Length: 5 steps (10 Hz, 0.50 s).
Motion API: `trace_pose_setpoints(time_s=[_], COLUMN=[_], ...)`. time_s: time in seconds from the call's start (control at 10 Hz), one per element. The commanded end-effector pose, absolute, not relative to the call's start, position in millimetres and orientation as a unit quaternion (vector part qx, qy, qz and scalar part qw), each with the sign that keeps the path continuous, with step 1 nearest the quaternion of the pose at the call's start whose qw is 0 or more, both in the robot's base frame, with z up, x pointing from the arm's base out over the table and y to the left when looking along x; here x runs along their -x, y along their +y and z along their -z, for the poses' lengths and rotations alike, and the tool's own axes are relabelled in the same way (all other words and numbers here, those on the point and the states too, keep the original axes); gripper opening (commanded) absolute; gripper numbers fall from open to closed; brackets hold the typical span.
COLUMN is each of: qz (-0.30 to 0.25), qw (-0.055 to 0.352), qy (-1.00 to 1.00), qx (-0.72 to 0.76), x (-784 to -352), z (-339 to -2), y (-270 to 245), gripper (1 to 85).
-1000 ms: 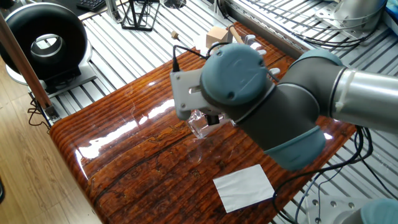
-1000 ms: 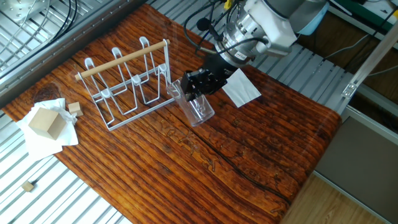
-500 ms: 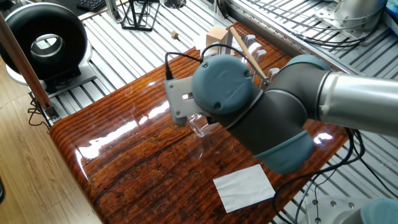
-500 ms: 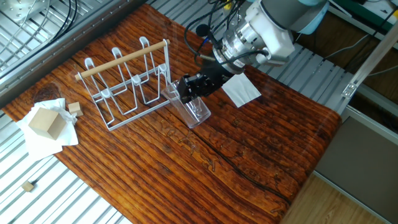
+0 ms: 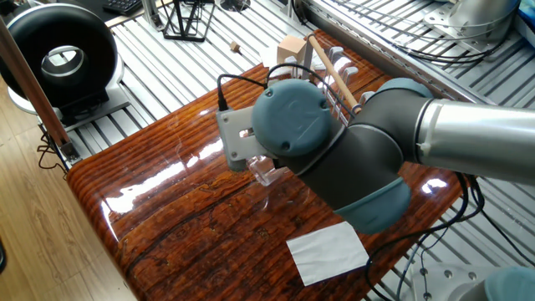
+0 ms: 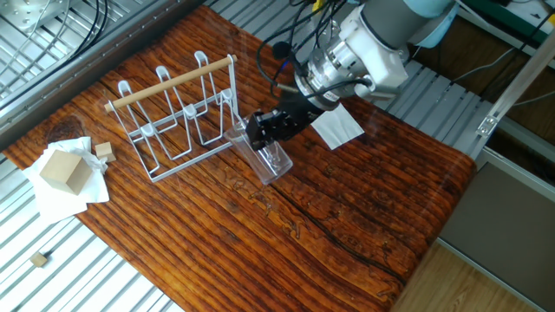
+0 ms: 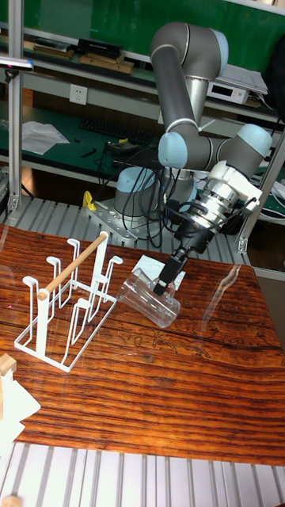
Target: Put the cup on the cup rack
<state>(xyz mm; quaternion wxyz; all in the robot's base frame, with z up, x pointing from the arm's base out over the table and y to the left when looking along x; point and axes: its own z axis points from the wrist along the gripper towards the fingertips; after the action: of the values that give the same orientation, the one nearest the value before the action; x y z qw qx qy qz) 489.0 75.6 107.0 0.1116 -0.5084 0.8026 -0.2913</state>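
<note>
Clearly tilted, almost lying: cup point(image 7: 149, 299), mouth toward the rack point(image 7: 70, 310), thick base toward the other side, held above the table point(image 7: 158, 396). Seen also in the other fixed view as cup point(image 6: 264, 153), just beside the rack point(image 6: 178, 117), mouth close to the nearest pegs; whether touching them, cannot tell. Gripped by the black claw point(image 7: 166, 285), fingers clenched on the cup handle. Same claw point(image 6: 270, 126) reaching down from the arm on the side away from the rack. Mostly hidden in one fixed view: only a part of the cup point(image 5: 266, 171) visible under the big grey-blue wrist. Standing upright on the table: rack with wooden rod on top. Lying behind the claw: white paper point(image 6: 336, 123). Resting past the rack, near the table edge: wooden block point(image 6: 63, 169) on a crumpled white sheet.
</note>
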Motion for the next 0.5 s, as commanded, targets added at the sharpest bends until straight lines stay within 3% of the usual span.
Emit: trace_pose_setpoints(time_s=[0.0, 0.4], qz=[0.257, 0.19], qw=[0.131, 0.194], qy=[0.817, 0.824], qx=[0.5, 0.497], x=[-491, -506], z=[-99, -94], y=[96, 135], gripper=[1.0, 1.0])
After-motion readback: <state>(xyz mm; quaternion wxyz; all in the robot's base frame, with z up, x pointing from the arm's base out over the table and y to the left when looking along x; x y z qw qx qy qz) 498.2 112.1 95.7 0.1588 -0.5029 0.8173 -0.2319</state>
